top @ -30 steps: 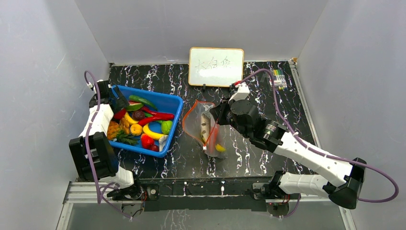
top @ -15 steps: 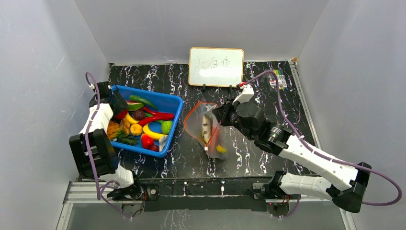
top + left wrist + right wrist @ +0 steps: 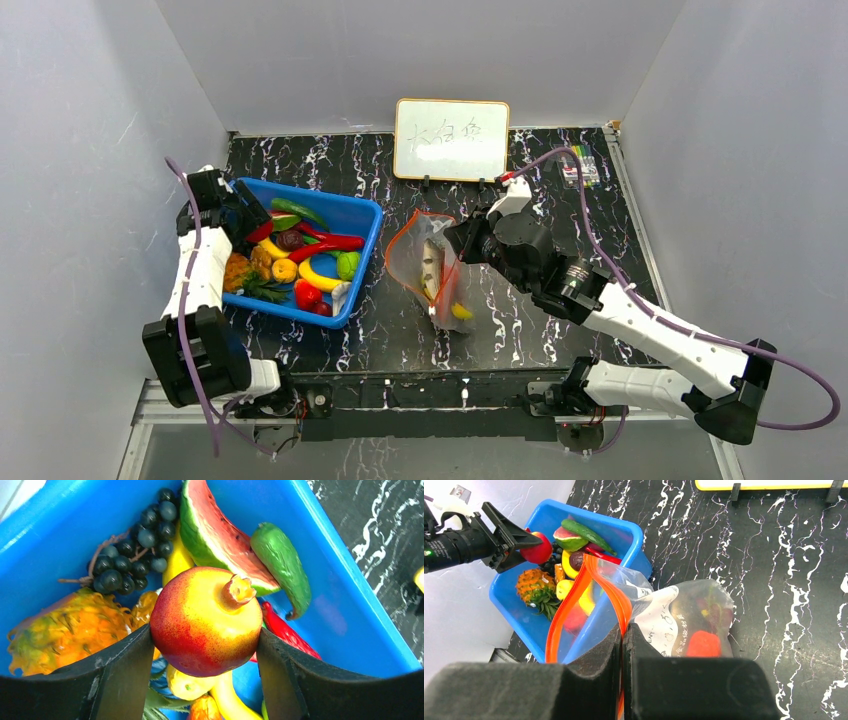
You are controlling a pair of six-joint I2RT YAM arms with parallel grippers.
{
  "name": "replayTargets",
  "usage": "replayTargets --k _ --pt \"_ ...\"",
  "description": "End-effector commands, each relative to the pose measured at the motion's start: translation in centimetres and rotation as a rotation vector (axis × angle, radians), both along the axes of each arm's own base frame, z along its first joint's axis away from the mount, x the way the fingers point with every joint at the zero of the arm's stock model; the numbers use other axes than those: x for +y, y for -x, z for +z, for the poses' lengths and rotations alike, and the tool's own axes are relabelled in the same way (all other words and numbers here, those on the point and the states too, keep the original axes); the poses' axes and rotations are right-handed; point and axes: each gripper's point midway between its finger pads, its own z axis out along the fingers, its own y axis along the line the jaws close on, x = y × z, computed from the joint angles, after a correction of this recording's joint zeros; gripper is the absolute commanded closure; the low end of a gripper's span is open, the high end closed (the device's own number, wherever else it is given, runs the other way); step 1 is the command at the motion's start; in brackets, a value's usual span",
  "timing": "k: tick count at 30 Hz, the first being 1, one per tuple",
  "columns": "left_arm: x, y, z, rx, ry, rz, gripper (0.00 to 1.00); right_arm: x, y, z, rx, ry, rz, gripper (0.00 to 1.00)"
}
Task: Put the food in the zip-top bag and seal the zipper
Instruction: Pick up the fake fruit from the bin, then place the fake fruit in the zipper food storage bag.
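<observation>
Food sits in two places. Most of it, including dark grapes (image 3: 132, 555), a watermelon slice (image 3: 220, 540), a green pod (image 3: 282, 565), a pineapple (image 3: 65, 630) and a red chilli (image 3: 287, 635), is heaped in the blue basket (image 3: 345, 615) at the left of the black marbled table (image 3: 340, 160). A few pieces, one of them red (image 3: 704, 644), lie inside the zip-top bag (image 3: 684, 607), which rests on the table just right of the basket. One red-and-yellow pomegranate (image 3: 200, 610) is clamped between the two fingers of the left gripper (image 3: 204, 636), over the basket's far left corner. The right gripper (image 3: 623, 630) is pinched tight on the zipper (image 3: 574, 595), the red-orange strip along the bag's edge, and lifts it so that the mouth gapes in a loop toward the basket. A whiteboard (image 3: 452, 138) stands at the back of the table, behind the bag.
</observation>
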Motion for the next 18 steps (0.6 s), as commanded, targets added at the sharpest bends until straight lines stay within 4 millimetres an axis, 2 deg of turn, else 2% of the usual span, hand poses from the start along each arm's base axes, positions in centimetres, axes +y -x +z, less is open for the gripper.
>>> replayTargets --k 1,18 --pt "-2.5 1.1 1.5 -0.031 0.107 -0.059 0.55 0.1 -0.6 2.3 -0.052 -0.065 -0.026 1.00" --pt "-11.6 3.1 8.6 -0.222 0.331 -0.402 0.58 2.0 -1.3 1.2 -0.040 -0.067 0.001 1.00"
